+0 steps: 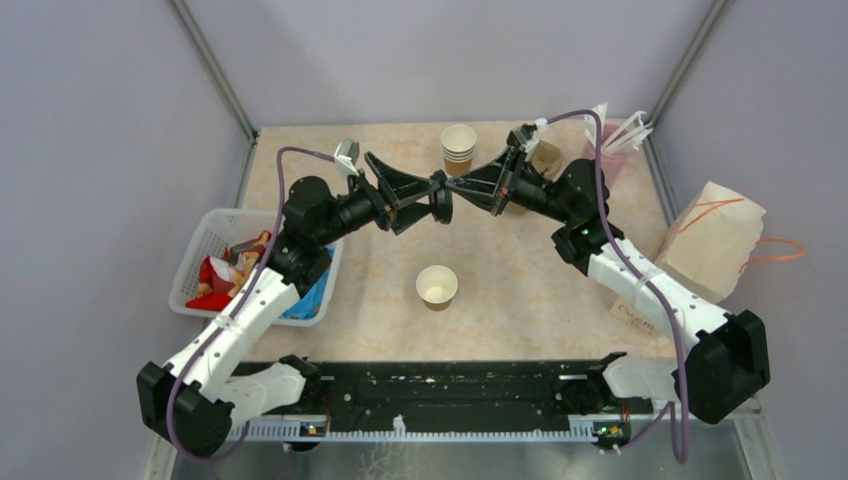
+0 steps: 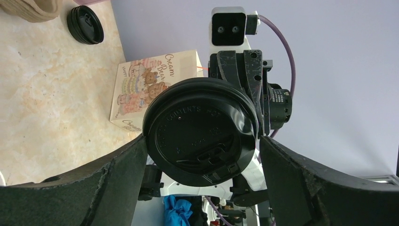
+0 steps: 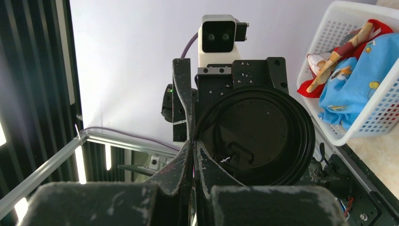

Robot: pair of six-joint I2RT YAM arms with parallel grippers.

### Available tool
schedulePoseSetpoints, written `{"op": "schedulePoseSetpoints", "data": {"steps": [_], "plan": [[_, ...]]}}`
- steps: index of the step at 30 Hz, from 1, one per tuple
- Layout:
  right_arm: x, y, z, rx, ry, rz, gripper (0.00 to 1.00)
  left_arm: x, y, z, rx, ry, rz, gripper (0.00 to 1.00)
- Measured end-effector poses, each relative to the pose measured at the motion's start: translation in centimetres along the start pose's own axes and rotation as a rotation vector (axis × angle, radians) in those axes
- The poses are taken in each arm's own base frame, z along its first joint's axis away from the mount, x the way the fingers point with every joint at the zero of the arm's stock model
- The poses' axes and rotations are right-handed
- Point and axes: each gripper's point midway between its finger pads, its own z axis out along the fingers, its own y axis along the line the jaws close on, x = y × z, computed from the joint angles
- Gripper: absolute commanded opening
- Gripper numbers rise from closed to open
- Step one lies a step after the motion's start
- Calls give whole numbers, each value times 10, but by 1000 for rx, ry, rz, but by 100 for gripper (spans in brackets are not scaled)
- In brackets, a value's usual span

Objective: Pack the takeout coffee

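Beige marble-look tabletop (image 1: 380,300), both arms meeting in midair over it. Up there, black lid (image 3: 259,136) with its rim pinched tight in the closed right gripper (image 3: 194,146), left gripper (image 2: 202,141) spread wide on either side of it. Lidless paper cup (image 1: 437,286) upright mid-table, pretty much underneath.

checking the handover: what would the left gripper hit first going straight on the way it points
The black lid, inside the open left gripper; the right gripper pinching its rim looks just behind.

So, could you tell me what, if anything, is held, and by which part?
The right gripper pinches a black lid by its rim; the open left gripper holds nothing.
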Motion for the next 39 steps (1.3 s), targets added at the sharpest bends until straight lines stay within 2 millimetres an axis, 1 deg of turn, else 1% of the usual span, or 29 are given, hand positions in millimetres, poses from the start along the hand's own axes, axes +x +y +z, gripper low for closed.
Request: {"op": "schedulePoseSetpoints", "data": {"steps": [4, 12, 15, 20, 21, 22, 23, 24, 26, 28, 31, 32, 33, 35, 39], "plan": [[0, -3, 0, 8, 2, 6, 0, 2, 3, 2, -11, 7, -4, 90], [0, -4, 0, 14, 2, 6, 0, 2, 5, 4, -20, 10, -5, 80], [0, -5, 0, 18, 1, 4, 1, 1, 6, 4, -24, 9, -3, 79], [0, -13, 0, 46, 1, 5, 28, 2, 13, 4, -53, 8, 4, 79], [0, -15, 0, 55, 0, 1, 31, 2, 16, 4, -66, 10, 8, 79], [0, -19, -1, 72, 0, -2, 36, 2, 19, 3, -81, 11, 14, 79], [-1, -25, -4, 100, 0, -7, 40, 2, 22, 3, -99, 13, 28, 79], [-2, -31, -7, 127, -1, -13, 41, 3, 22, 3, -102, 14, 31, 79], [-8, -48, -19, 215, -14, -39, 41, 1, 28, 1, -154, 12, 81, 78], [-24, -63, -42, 330, -61, -86, 41, -2, 36, 1, -227, 15, 140, 79], [-43, -74, -76, 475, -125, -171, 41, -4, 52, 6, -366, 41, 262, 78], [-46, -76, -87, 524, -139, -205, 41, -2, 60, 8, -418, 62, 311, 77], [-45, -77, -94, 554, -141, -232, 41, 1, 68, 10, -465, 85, 354, 77], [-35, -81, -110, 614, -124, -284, 41, 11, 92, 10, -570, 146, 442, 77], [-20, -91, -129, 679, -96, -319, 41, 33, 145, 2, -781, 278, 577, 76]]}}
